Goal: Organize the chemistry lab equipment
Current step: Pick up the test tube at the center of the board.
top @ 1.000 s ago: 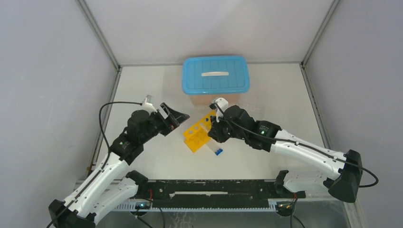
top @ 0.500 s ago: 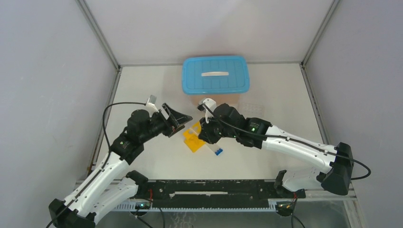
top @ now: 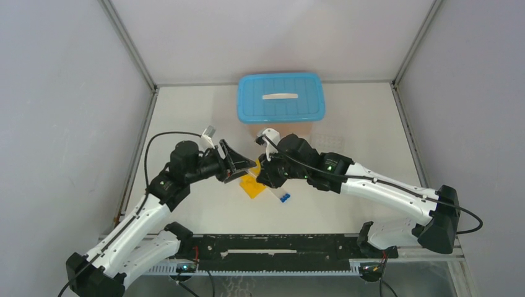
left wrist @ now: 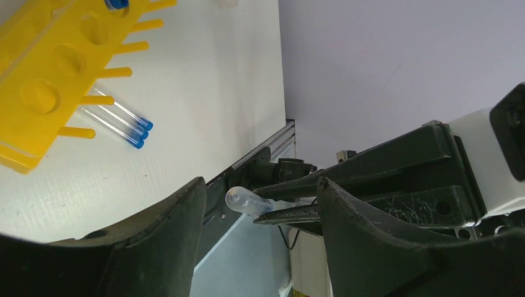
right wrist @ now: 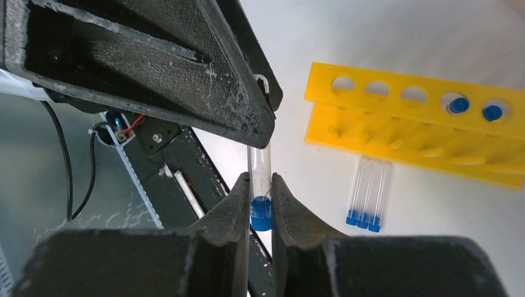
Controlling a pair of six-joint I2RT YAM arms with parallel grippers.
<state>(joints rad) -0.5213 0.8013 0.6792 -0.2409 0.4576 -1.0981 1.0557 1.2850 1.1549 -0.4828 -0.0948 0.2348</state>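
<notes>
Blue-capped tube (right wrist: 260,185): gripped at its capped end by the clenched right end effector (top: 264,175), in the air above the counter (top: 204,117) and just left of the yellow rack (right wrist: 421,124).

Change from one second ago: the right arm has shifted left, across the rack. The left arm has advanced right to meet it. The left end effector (left wrist: 260,189) now brackets the tube's rounded clear end. Its jaws stand apart, and the left wrist view shows a gap on both sides.

Appearance: the tube is a slim clear cylinder with a round bottom and a blue cap.

Rack: yellow moulded plastic, with one row of round holes and short pegs below. Two holes at one end hold blue-capped tubes.

Three more tubes (right wrist: 366,197) lie side by side on the matte white counter, just beside the rack's near edge.

A box with a ribbed blue lid (top: 280,98) stands at the far side.
</notes>
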